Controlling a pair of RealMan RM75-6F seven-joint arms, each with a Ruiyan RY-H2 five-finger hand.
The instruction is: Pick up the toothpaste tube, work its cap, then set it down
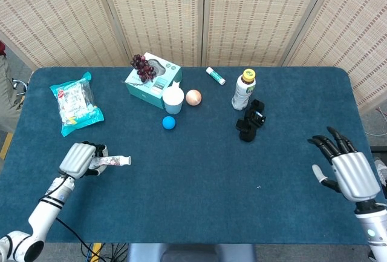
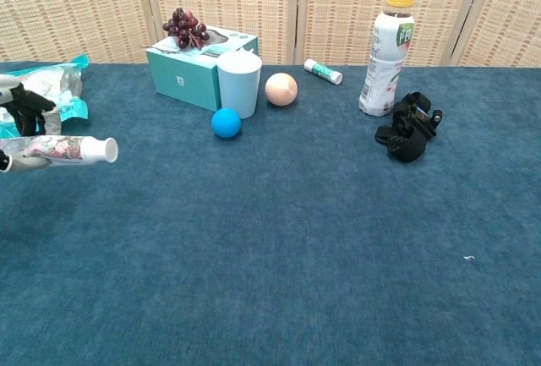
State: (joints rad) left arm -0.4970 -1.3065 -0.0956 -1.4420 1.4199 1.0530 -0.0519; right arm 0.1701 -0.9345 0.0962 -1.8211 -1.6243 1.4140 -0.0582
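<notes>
Left hand [image 1: 80,159] grips the floral-printed white toothpaste tube [image 2: 66,149] off the blue worktop [image 1: 199,171], held level with white cap [image 2: 109,150] pointing inward, reachable for right hand [image 1: 347,171], which is open, fingers spread, holding nothing.

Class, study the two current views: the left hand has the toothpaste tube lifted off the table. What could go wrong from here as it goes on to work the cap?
1. The left hand grips the patterned white toothpaste tube by its rear end, capped end jutting out unsupported; twisting could tip or drop it.
2. The right hand is open at the far side of the blue table, so it must cross a long way to reach the white cap and may misalign.
</notes>
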